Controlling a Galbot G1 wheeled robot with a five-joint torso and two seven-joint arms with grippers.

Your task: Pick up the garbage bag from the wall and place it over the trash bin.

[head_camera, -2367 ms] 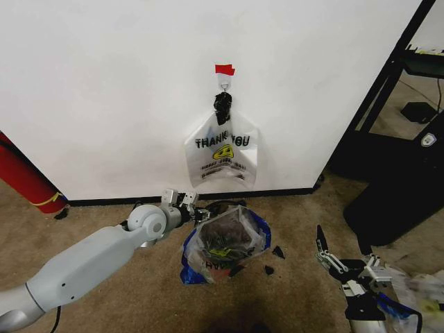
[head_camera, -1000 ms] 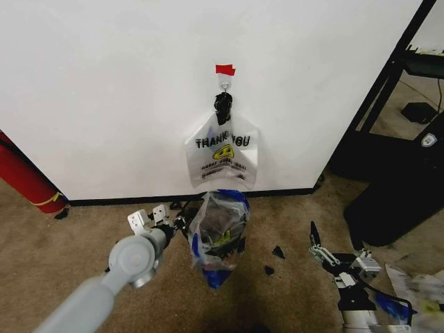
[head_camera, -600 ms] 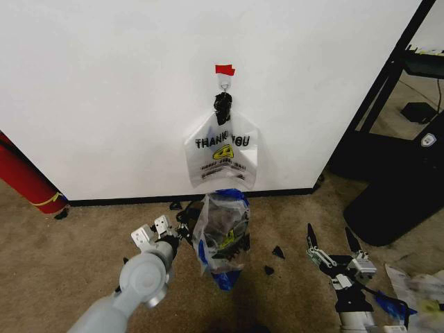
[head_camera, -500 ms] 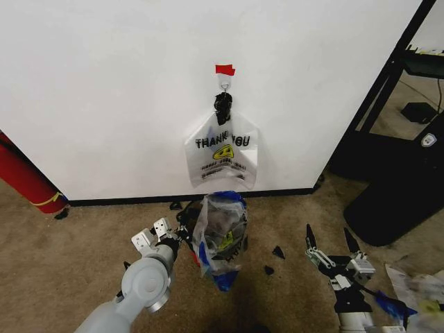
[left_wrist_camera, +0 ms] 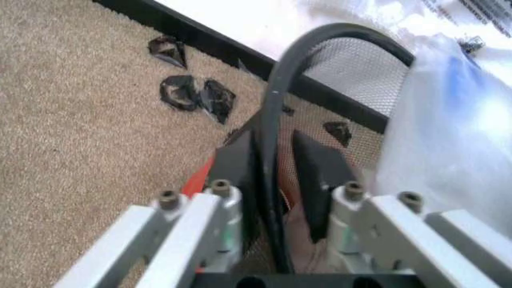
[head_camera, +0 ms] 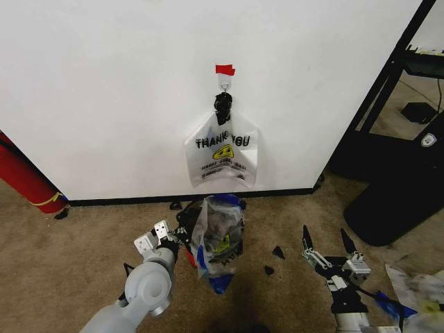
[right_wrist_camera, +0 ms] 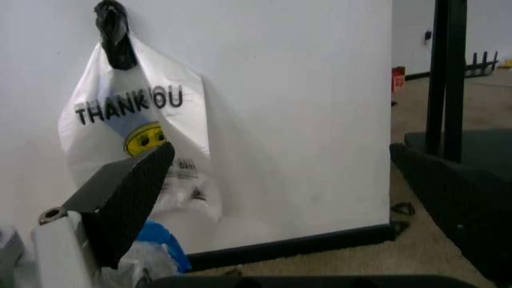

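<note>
Left gripper (head_camera: 168,238) sits low near the carpet, just left of the trash bin (head_camera: 186,220), its two dark fingers (left_wrist_camera: 241,180) loosely either side of the bin's black wire rim (left_wrist_camera: 276,120) so that the rim runs between them. From the left wrist view the mesh wall of the bin shows behind the fingers, with a strip of its red base beside them. Over the bin, draped and bunched up tall, is the garbage bag (head_camera: 218,232), clear plastic with blue edges and a yellow smiley, touching the gripper's right side.

On the wall (head_camera: 104,90) above, a second printed bag (head_camera: 222,156) hangs from a small hook under a piece of red tape (head_camera: 224,69), its black knotted top at the hook and its bottom edge just above the blue-edged bag.

Right gripper (head_camera: 330,251) is held well above the floor, well to the right of the bin, with its fingers spread apart and nothing between them. Small black scraps (head_camera: 273,260) lie on the carpet between the bin and that gripper.
</note>
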